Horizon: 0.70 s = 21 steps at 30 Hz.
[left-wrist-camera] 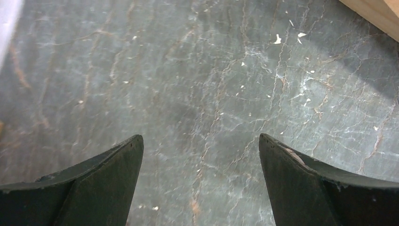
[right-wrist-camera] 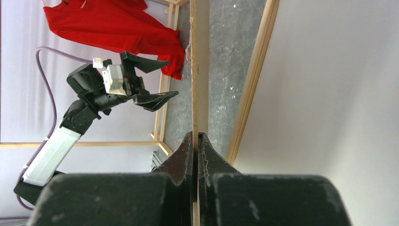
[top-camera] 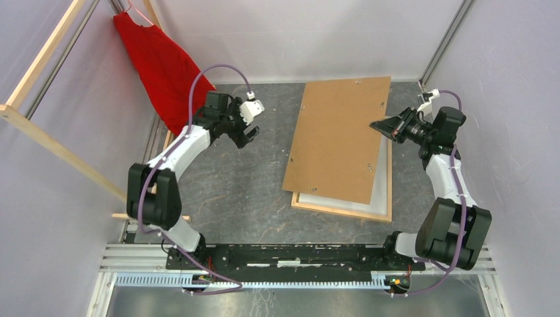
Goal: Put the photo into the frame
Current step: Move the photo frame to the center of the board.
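Lister: Nearest entry, one right gripper: jaws pressed together on the thin edge of the brown board, with nothing else between them.
Checker: We log it as clamped on the board's right-hand edge. Next?
Lister: One board, brown and stiff. It is held skewed over the frame, covering most of it and reaching past its left side over the table.
Checker: Does it rest on the frame or hang above it?
Lister: Its right side hangs above it, held up by the right gripper.
Checker: Frame?
Lister: One, thin light wood, flat on the table right of centre. Its near rail and right rail show beyond the board.
Checker: Photo?
Lister: One photo, plain white side up, inside the frame. We see a strip of it along the near and right rails, and the right wrist view shows much more of it under the raised board. No printed side shows.
Checker: Left gripper?
Lister: One, jaws spread wide, holding nothing. It hovers over bare grey table, well to the left of the board.
Checker: Sundries?
Lister: One red shirt hanging at the far left corner. Wooden bars along the left wall. One metal rail carrying both arm bases at the near edge.
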Available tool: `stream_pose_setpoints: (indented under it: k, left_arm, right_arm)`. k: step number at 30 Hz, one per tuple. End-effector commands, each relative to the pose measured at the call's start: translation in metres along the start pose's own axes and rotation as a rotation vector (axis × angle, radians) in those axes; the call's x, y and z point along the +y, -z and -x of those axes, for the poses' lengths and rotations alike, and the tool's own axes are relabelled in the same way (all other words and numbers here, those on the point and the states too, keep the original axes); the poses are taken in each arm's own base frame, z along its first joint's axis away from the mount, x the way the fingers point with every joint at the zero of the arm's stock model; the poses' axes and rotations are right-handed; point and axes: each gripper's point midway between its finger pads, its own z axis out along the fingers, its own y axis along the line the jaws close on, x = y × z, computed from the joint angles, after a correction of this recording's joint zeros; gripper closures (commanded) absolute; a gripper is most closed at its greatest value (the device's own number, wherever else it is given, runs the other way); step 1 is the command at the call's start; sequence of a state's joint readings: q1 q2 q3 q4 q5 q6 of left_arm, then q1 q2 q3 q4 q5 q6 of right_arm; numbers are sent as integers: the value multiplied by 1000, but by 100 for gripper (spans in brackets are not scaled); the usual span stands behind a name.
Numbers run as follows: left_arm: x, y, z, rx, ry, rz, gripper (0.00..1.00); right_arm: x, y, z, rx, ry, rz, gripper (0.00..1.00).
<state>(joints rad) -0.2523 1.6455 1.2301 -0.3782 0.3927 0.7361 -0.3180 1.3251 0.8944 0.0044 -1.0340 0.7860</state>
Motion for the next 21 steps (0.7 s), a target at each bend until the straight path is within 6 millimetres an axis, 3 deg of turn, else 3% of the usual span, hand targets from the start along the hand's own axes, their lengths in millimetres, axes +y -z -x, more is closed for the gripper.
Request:
stream_pose_setpoints:
  k: [1, 10, 14, 16, 18, 21]
  left_arm:
    - [-3, -21, 21, -83, -23, -54, 2]
    - [-34, -72, 24, -141, 65, -142, 4]
    - [-53, -84, 35, -154, 42, -173, 4]
    - [-58, -87, 40, -164, 42, -179, 4]
    - [-58, -91, 48, -177, 62, -181, 3]
    - [-60, -98, 58, -191, 126, -187, 4]
  right_arm:
    - [13, 7, 2, 43, 20, 8, 100]
    - [-13, 16, -2, 33, -16, -103, 100]
    - [-17, 19, 0, 33, -36, -113, 100]
    - [-10, 21, 3, 19, -41, -98, 100]
    - [11, 23, 15, -40, -33, -32, 100]
    - [27, 38, 41, -158, -24, -38, 100]
